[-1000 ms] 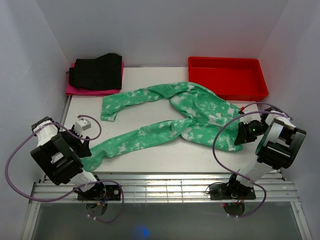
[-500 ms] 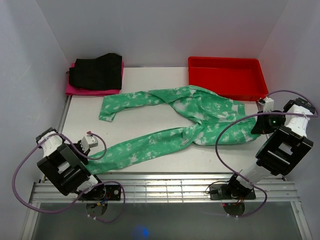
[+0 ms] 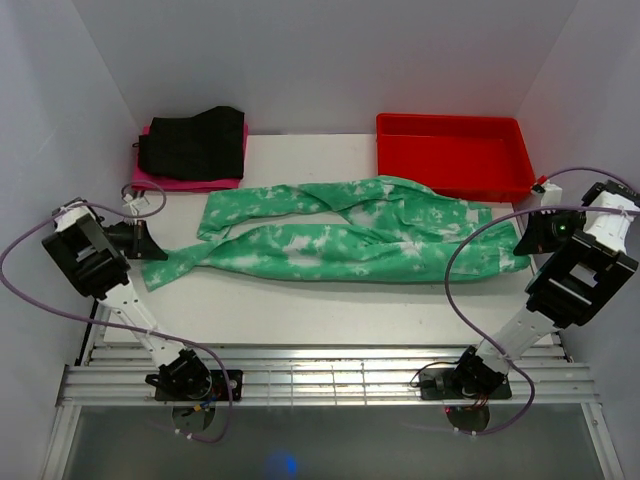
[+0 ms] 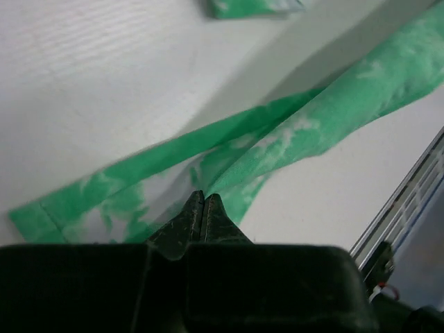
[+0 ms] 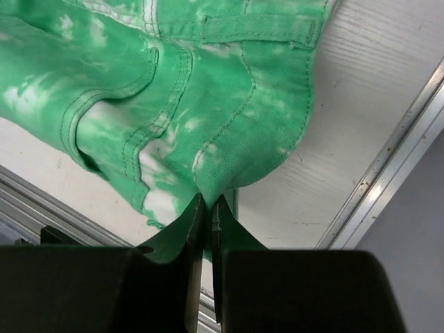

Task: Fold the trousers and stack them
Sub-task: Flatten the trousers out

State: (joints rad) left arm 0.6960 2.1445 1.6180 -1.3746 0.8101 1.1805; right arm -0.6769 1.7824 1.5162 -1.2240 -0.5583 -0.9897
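If you pull wider, a thin pinch could slip: your left gripper (image 3: 150,254) clamps only a leg's end near the left edge of the table (image 3: 330,305), and your right gripper (image 3: 524,240) clamps the waist at the right edge. The trousers (image 3: 340,240) stretch across the middle; both arms splay outward, low.

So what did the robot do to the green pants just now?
The left gripper shut on a leg end of the trousers and pulled it toward the back of the table. The right gripper, clamped on the waist, dragged it right. The trousers went from lying at a slant to stretched across the table. The red tray, black garment and pink garment stayed put.
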